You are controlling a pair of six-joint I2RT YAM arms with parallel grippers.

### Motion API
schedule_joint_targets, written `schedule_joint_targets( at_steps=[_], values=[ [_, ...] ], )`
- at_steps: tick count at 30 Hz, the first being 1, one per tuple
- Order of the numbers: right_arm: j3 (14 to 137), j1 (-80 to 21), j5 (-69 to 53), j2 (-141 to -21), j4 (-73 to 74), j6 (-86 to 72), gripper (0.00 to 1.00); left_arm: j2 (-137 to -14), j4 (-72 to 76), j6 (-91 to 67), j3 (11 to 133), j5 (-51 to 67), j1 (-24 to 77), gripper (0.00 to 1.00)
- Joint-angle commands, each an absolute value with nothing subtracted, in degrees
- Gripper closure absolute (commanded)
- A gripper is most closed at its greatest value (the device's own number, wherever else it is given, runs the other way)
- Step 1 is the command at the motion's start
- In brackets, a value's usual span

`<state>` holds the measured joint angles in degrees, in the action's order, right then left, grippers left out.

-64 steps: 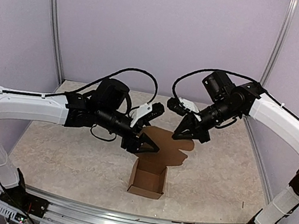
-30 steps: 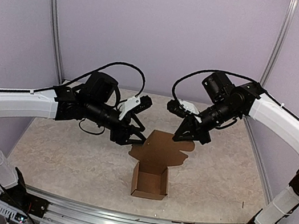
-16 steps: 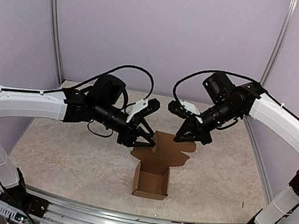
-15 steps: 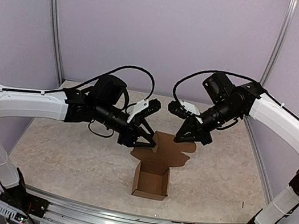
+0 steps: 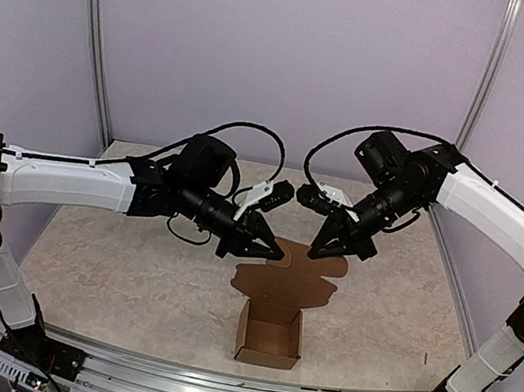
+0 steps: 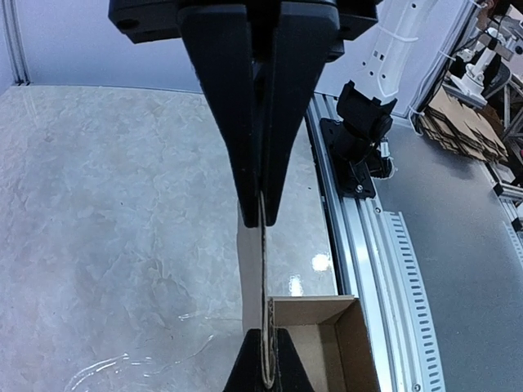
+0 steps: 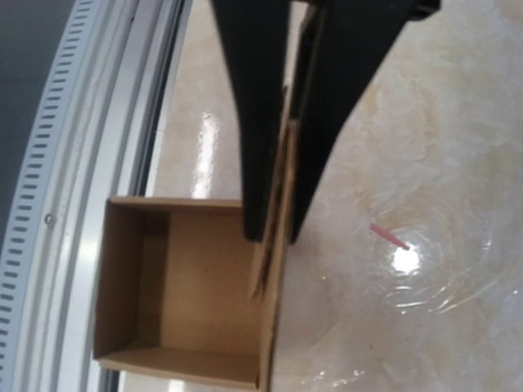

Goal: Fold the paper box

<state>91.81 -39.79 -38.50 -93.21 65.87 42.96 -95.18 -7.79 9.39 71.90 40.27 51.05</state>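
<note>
Paper box [image 5: 275,305] sits on the table [image 5: 108,260] just behind the front rail [image 5: 209,382], about level with the rail's middle. The part nearest the rail is already formed: an open-topped tray, four walls up, mouth upward. From the tray wall farthest from the rail, a flat unfolded panel with a rounded tab runs away from the rail toward both arms. I note the left gripper [image 5: 277,255] meeting that panel at its left far corner. In the left wrist view its fingers [image 6: 229,122] are clenched, with the cardboard edge-on as a thin line between the tips and the tray below and to the right. The right gripper [image 5: 318,254] meets the panel at the tab end, on the side away from the rail. In the right wrist view its fingers [image 7: 245,122] are pinched together on the cardboard edge, which pokes out just past the tips, with the tray to the lower left. The two grippers are near each other but apart. The panel is raised off the table.
</note>
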Motion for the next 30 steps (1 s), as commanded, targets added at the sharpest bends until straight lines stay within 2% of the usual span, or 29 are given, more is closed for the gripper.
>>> schedule_joint_targets(
  at_steps=[1, 4, 16, 20, 25, 30],
  values=[
    [92.0, -40.9, -43.8, -92.1, 65.5, 43.5, 1.0, -96.5, -5.9, 8.6, 73.0, 40.5, 51.6, 1.0],
    [92.2, -40.6, -43.8, -91.2, 66.4, 43.5, 1.0, -96.0, -4.3, 8.1, 71.7, 39.7, 51.5, 1.0],
    [88.0, -22.7, -50.5, -87.6, 64.4, 42.5, 0.74, -88.7, -0.6, 8.2, 64.7, 36.9, 51.7, 1.0],
    [80.1, -22.7, -42.3, -85.2, 54.8, 36.9, 0.73, -86.1, 3.1, 6.9, 61.4, 35.6, 51.4, 1.0],
    [77.6, -24.6, -36.8, -84.6, 54.2, 37.8, 0.73, -84.3, 6.4, 4.9, 58.6, 34.5, 50.7, 1.0],
    [77.4, -27.2, -36.8, -83.3, 54.2, 37.4, 0.74, -84.6, 7.1, 4.5, 58.1, 34.0, 50.4, 1.0]
  ],
)
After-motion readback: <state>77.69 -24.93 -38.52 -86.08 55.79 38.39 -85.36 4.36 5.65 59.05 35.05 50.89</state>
